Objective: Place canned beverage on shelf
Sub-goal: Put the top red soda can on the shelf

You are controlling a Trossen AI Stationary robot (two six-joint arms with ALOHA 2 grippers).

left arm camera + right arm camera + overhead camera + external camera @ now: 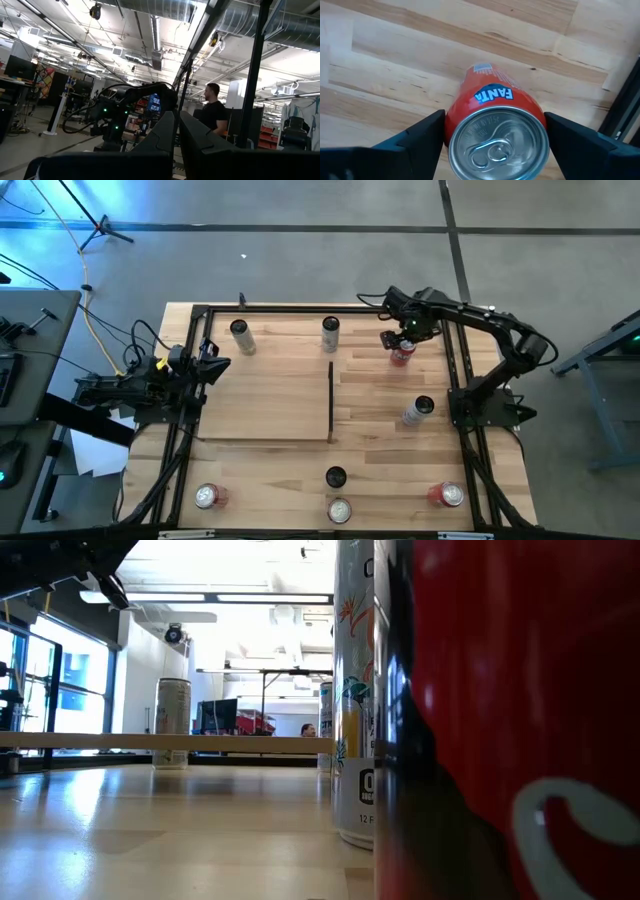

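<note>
High view: right tool (401, 341) gripping an upright red can (403, 355) at the far right of the worktop (390, 430), right of the shelf (265, 400) and its dark strip (331, 400). Left tool (212, 367) parked at the left edge.

Low view: nothing useful on the grasp.

Left wrist view: fingers pressed together, empty.

Right wrist view: fingers (420, 135) closed on either side of the can (495, 135), gripping it. Next to be carried to the shelf.
</note>
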